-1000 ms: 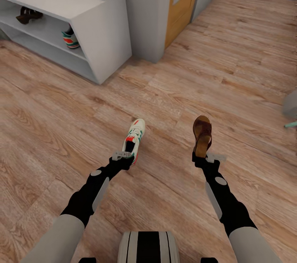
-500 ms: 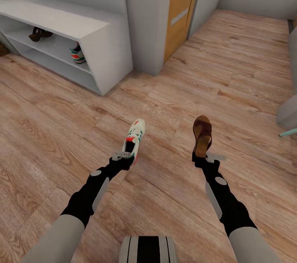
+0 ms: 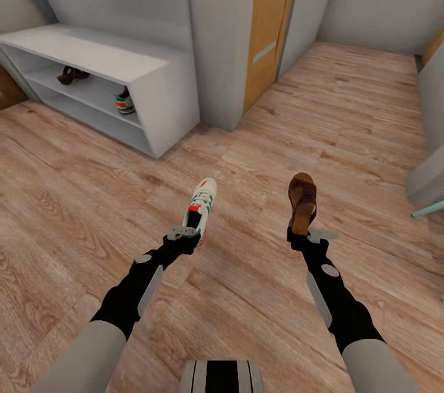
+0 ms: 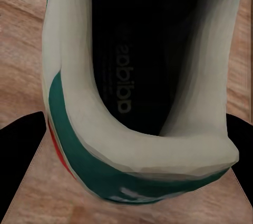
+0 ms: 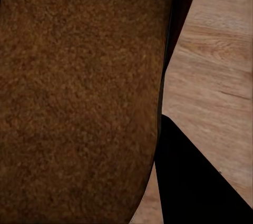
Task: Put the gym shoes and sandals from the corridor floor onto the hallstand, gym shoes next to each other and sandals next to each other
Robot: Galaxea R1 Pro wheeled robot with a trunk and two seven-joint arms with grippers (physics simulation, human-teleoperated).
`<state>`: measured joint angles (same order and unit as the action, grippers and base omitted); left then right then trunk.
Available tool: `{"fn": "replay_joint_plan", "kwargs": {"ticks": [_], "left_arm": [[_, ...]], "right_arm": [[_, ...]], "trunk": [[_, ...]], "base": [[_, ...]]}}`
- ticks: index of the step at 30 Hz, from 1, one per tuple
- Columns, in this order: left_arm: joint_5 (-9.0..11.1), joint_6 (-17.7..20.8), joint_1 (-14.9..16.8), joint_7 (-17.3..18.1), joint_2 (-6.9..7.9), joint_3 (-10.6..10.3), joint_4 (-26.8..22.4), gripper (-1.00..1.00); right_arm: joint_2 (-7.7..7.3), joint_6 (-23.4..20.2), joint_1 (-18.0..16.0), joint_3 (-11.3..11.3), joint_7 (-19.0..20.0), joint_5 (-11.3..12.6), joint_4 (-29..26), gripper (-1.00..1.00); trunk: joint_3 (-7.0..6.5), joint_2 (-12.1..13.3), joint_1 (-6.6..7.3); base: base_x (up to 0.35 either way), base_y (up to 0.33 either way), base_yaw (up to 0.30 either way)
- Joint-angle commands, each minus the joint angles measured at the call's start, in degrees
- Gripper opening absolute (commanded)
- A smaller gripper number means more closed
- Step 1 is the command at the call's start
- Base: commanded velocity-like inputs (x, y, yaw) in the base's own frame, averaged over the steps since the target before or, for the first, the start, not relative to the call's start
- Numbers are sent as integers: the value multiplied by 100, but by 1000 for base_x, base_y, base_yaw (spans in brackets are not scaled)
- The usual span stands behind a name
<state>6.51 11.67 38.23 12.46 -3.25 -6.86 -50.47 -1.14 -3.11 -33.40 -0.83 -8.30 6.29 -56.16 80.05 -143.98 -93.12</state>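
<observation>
It looked like a home hallway: a wood floor (image 3: 345, 109), a white shoe rack (image 3: 111, 72), maybe a door (image 3: 268, 17).

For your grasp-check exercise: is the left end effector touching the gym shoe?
Touching. In the head view the left end effector clamps the heel of the gym shoe, which hangs raised above the floor.
</observation>
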Motion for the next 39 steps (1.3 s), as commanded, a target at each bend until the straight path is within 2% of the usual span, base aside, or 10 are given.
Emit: {"fn": "replay_joint_plan", "kwargs": {"ticks": [1, 39], "left_arm": [[52, 45, 1, 2, 0, 1, -6, -100], [61, 54, 1, 3, -1, 1, 11, -100]], "right_arm": [[-4, -23, 0, 10, -26, 83, -9, -100], [-9, -23, 0, 4, -24, 74, -9, -100]], "trunk": [[-28, 0, 3], [-1230, 51, 101]], "base": [[0, 0, 0], [0, 0, 0]]}}
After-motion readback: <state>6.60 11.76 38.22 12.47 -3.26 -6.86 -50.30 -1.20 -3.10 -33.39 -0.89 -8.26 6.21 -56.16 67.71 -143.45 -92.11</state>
